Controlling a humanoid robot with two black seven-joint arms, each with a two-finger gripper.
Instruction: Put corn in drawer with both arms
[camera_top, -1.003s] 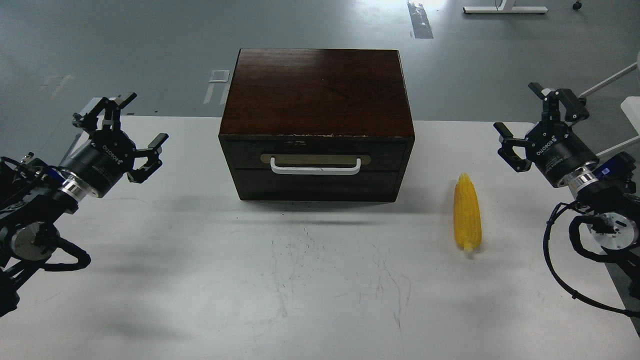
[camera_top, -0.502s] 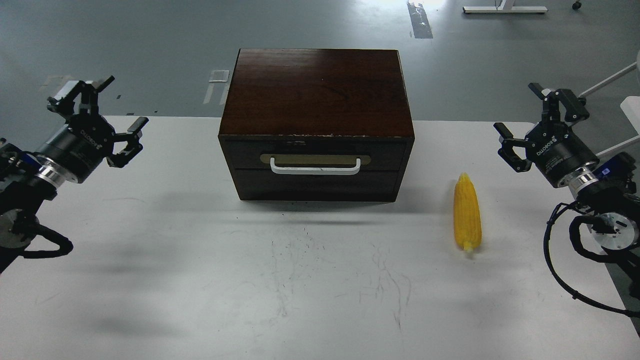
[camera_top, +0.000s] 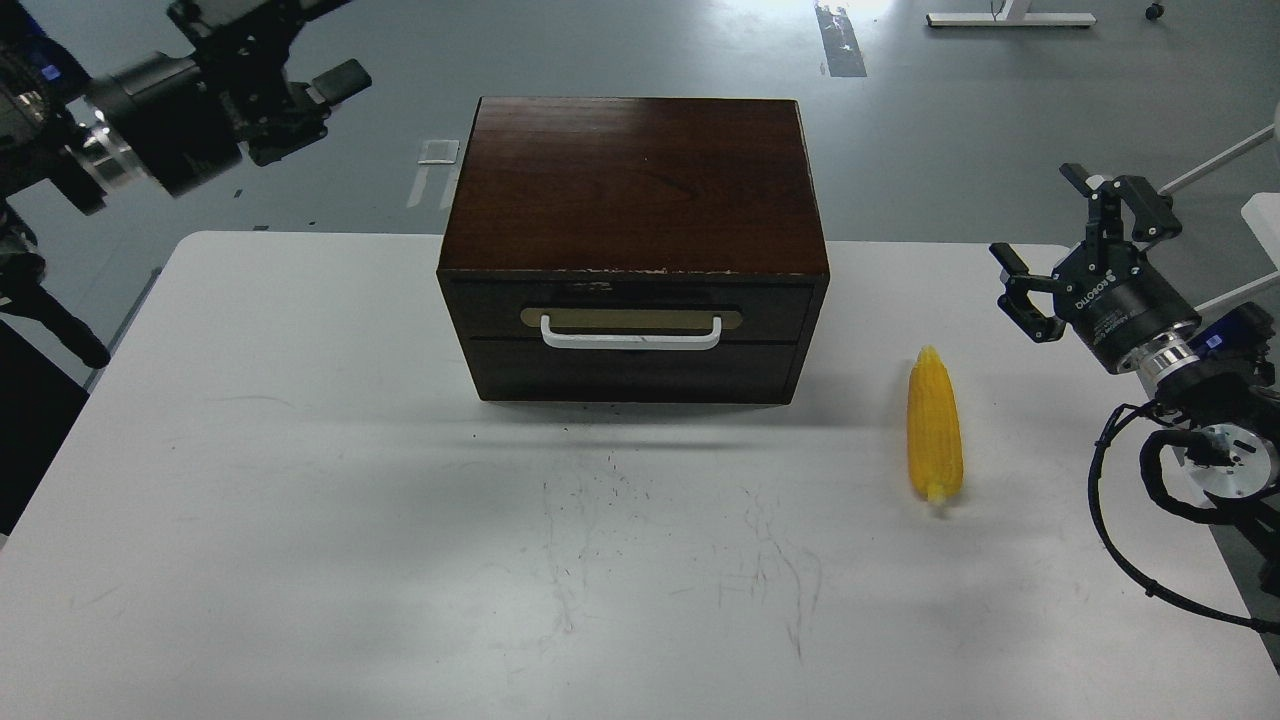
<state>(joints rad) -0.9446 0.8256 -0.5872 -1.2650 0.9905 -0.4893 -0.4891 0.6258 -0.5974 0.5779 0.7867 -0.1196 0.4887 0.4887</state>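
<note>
A white bench fills the lower part of the head view, its top marked with fine dark scratches and scuffs toward 6 o'clock and its far corners rounded. Beyond it lies a smooth grey floor with a bright patch of glare at 12 o'clock, a dark strip of tape just beside that glare, and a small pale tape patch toward 11 o'clock. At 1 o'clock stands the white foot of a stand, and white bars slant in at 3 o'clock.
</note>
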